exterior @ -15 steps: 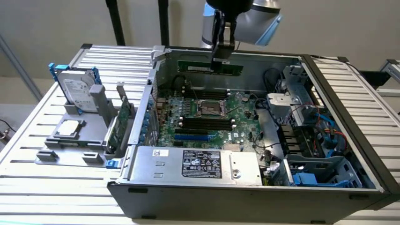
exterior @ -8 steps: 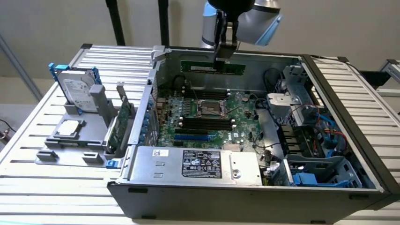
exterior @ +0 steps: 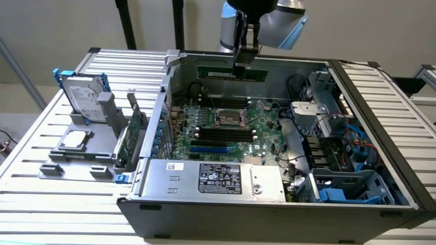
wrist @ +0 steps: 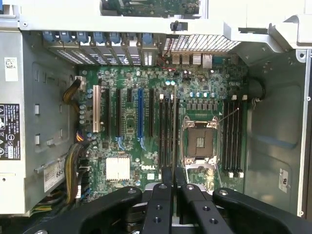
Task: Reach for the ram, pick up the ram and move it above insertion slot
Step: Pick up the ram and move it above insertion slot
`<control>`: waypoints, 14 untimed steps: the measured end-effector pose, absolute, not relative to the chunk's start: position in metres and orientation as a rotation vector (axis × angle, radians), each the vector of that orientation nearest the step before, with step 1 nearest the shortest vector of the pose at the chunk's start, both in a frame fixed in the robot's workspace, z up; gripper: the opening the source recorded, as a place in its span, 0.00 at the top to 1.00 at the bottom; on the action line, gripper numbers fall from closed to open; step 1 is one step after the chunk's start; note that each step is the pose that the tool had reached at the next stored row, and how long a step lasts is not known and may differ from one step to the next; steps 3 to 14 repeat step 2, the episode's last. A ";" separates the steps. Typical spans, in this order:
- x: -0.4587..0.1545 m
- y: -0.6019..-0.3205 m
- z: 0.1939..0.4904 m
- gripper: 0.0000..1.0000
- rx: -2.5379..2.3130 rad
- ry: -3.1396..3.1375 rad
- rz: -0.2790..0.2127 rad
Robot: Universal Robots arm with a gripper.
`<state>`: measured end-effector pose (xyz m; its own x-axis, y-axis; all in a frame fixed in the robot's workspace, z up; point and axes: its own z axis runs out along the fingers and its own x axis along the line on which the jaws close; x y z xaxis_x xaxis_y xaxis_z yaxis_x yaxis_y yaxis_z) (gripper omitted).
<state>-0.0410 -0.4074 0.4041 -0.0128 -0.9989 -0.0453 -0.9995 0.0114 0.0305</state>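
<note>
- Far left of slatted metal table [exterior: 41, 132]: grey fixture tray [exterior: 75, 158] holding hard drive [exterior: 86, 97] upright in a blue-handled caddy, square silver CPU [exterior: 73, 140] lying flat; parts parked in moulded pockets, probably for repeatable pick points.
- Next right, along tray's edge nearest the case: broad green expansion card [exterior: 129, 135] standing on edge in a slot, not the target part.
- Open tower case [exterior: 272, 214] lying on its side, lid off, so motherboard [exterior: 225, 127] faces up for top-down access. Matte grey sheet steel, labelled power supply box [exterior: 218, 178] along near edge.
- Board centre: bare CPU socket [exterior: 228, 118] with metal frame, black DIMM slots [exterior: 221, 133] either side, long and narrow.
- Above case's far edge: gripper [exterior: 245, 64] closed on the ram [exterior: 232, 73], thin green stick held long edge level, hanging clear of the board, over the far wall rather than over the slots.
- Wrist view: black fingers [wrist: 165, 195] pinched nearly together, stick seen edge-on [wrist: 173, 146] between them, running roughly parallel to DIMM slots [wrist: 166, 126] below; lined up with the slot axis, judged deliberate.
- Right side of case: blue cables and drive cage [exterior: 347, 189], well apart from gripper.
</note>
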 end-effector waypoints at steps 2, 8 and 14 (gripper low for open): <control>-0.041 -0.407 0.404 0.87 -2.200 2.226 0.084; -0.041 -0.407 0.404 0.87 -2.200 2.226 0.084; -0.041 -0.407 0.404 0.87 -2.200 2.226 0.084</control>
